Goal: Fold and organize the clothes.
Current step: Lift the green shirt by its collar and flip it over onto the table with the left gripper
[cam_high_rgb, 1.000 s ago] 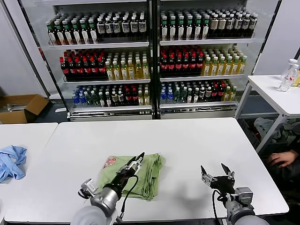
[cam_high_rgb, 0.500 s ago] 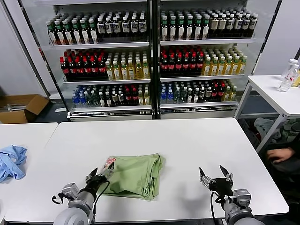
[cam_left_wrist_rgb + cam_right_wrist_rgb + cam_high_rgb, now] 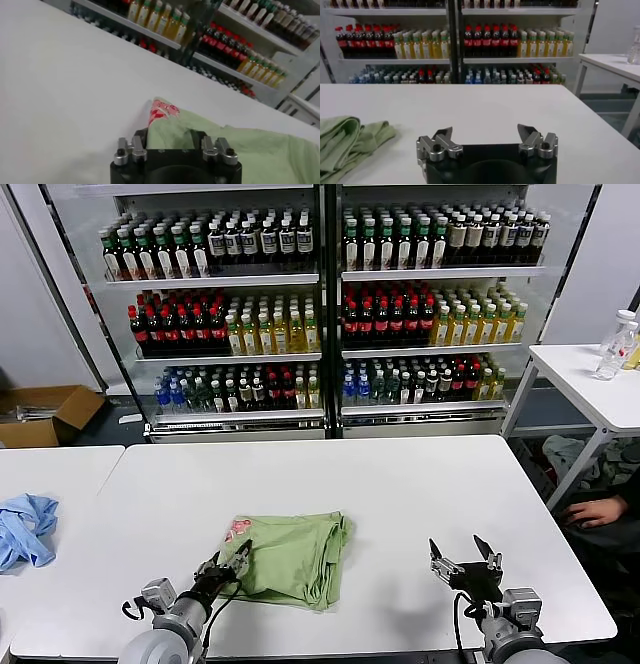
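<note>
The pastel-green T-shirt lies folded on the white table, with its pink-and-white print patch at the far left corner. My left gripper is low at the shirt's near left edge. It is open, with one finger on each side of a fold of green fabric. The print patch shows just beyond it. My right gripper is open and empty above the table's near right part. It is apart from the shirt, whose right edge shows in the right wrist view beside the open right gripper.
A light blue garment lies on the separate table at the left. Glass-door coolers full of bottles stand behind. A small white table with bottles is at the right. A person's hand shows at the right edge.
My left gripper has drawn back from over the shirt's middle to its near left edge, and now straddles a fold there. The right gripper has barely moved.
</note>
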You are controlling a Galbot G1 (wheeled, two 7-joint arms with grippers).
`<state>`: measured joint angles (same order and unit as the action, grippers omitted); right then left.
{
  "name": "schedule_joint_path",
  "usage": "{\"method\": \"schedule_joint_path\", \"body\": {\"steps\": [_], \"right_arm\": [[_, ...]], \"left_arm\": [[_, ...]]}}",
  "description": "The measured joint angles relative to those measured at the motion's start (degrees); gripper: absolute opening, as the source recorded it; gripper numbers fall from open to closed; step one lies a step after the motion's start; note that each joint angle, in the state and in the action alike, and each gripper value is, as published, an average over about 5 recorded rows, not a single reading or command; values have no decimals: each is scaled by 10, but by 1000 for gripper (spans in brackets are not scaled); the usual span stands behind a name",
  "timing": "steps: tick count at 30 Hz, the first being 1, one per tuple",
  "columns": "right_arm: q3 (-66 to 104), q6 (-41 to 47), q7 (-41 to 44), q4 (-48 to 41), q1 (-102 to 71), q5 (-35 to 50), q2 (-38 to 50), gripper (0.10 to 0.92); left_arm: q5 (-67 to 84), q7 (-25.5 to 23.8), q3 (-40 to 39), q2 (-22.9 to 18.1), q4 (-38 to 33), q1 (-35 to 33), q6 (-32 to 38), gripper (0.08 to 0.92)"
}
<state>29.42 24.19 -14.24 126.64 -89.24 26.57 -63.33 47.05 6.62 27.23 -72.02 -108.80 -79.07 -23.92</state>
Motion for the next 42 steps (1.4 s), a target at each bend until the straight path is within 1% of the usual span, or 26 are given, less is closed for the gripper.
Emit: {"method": "schedule_joint_path", "body": {"steps": [12,15,22,26,30,33,36,39,42], "right_arm": [[7,-2,-1,1,-6,0,-2,823],[8,-2,-2,1,-6,0,-1,823],[13,-2,-2,3,-4,4,2,823],[15,-2,-3,3,-1,8,4,823],[12,-2,-3,2,5,10,2,823],[10,-2,-2,2,7,10,-1,823],[10,-4,-2,5,7,10,-4,823],[13,-7,-1,9,4,9,-7,823],[18,-10,0,12,1,7,-10,823]], "left_arm": [[137,-26,29,-15,33,20,-5,186],[175,-29,37,-20,35,25,-5,124],[260,-34,64,-22,31,24,-4,111],[297,-30,102,-13,20,17,-6,111],[325,-23,167,11,3,8,-8,111],[336,-15,222,39,-12,3,-12,111],[332,-5,260,65,-35,3,-13,111],[311,4,272,80,-67,9,-10,111],[271,14,255,79,-95,22,-5,111]]}}
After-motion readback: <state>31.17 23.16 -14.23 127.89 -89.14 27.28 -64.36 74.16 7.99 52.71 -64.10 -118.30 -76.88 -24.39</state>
